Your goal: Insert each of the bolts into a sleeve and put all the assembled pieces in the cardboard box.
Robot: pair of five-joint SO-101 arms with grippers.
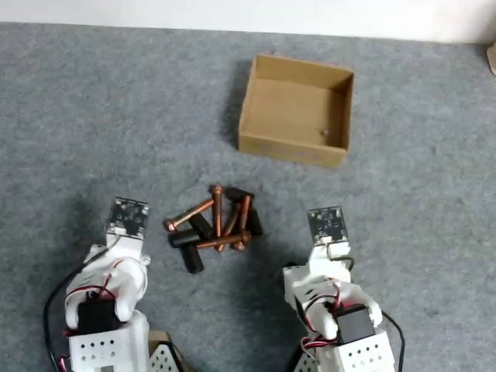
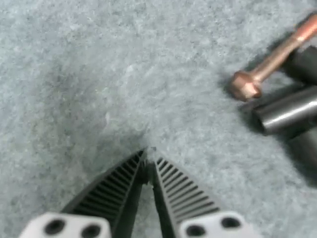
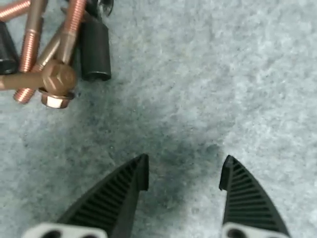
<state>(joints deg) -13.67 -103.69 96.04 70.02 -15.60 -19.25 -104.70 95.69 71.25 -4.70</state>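
Closest in: left pincer (image 2: 148, 166), jaws pressed together at the tips, nothing held, poised over bare grey nap. The right pincer (image 3: 185, 171) has its jaws partly open, also holds nothing, and is over the same nap.

Surface: the tabletop (image 1: 85, 116) is covered edge to edge in grey, carpet-like felt (short, mottled pile). A pale strip (image 1: 232, 12) runs along the far edge; I can't tell whether it is wall or floor.

Between the pincers and a little beyond them lies one heap of copper-coloured bolts (image 1: 218, 217) and black sleeves (image 1: 188, 237). The pieces touch and cross one another. The bolts lie loose over and beside the sleeves, partly covering them.

Left wrist view: the head of one of the bolts (image 2: 244, 85) is just beside the end of one of the sleeves (image 2: 285, 113), well away from the closed tips. Right wrist view: hex heads (image 3: 55, 79) are stacked on each other, with a sleeve's open mouth (image 3: 94, 54) alongside.

Farther out is the box (image 1: 291, 146), cardboard, open-topped, well apart from the heap.
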